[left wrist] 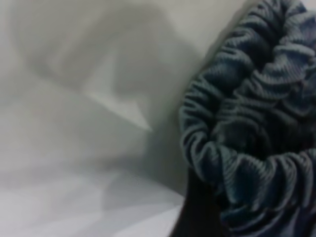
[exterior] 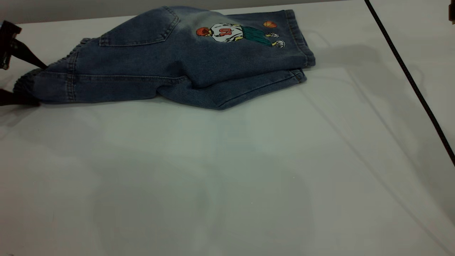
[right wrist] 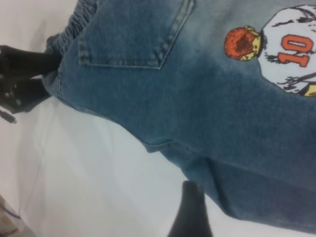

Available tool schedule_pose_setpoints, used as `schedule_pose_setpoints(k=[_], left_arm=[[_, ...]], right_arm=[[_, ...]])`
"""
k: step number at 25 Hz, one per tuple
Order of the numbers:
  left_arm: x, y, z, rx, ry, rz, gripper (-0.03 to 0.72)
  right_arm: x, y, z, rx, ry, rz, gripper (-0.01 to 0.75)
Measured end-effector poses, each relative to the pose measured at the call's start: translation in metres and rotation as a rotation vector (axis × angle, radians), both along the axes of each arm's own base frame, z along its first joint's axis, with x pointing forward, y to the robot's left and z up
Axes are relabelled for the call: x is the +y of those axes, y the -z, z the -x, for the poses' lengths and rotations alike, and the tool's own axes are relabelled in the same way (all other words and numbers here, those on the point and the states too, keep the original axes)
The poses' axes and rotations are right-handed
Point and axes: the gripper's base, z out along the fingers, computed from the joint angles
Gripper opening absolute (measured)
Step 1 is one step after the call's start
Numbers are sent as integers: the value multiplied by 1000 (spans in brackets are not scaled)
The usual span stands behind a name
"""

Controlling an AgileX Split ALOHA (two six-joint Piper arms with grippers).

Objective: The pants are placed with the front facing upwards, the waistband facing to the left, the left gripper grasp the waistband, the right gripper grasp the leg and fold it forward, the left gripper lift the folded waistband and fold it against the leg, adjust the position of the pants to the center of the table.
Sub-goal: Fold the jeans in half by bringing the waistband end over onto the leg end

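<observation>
The blue denim pants (exterior: 170, 60) lie folded lengthwise at the far left of the table (exterior: 227, 170), back side up. The patch pocket (exterior: 138, 30) and the cartoon print numbered 10 (exterior: 227, 32) show on top. The leg (exterior: 256, 53) points right, its hem lying over the lower leg's hem. The gathered waistband (exterior: 53, 74) points left. My left gripper (exterior: 42, 84) is open around the waistband (left wrist: 247, 128), one black finger above it and one below. My right gripper (right wrist: 222, 222) hovers open above the pants' near edge and holds nothing; only one finger (right wrist: 190, 210) shows.
A black cable (exterior: 408, 78) runs diagonally across the table's right side. The pants' far edge lies close to the table's back edge (exterior: 320, 3). White tabletop stretches in front of the pants.
</observation>
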Motion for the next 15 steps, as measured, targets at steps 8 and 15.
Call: schedule_pose_setpoints(k=[8, 15], left_arm=[[0, -8, -1, -53, 73, -45, 165], [-1, -58, -4, -177, 147, -130, 165]], right_arm=[[18, 0, 7, -10, -46, -6, 497], [42, -2, 14, -26, -75, -31, 497]])
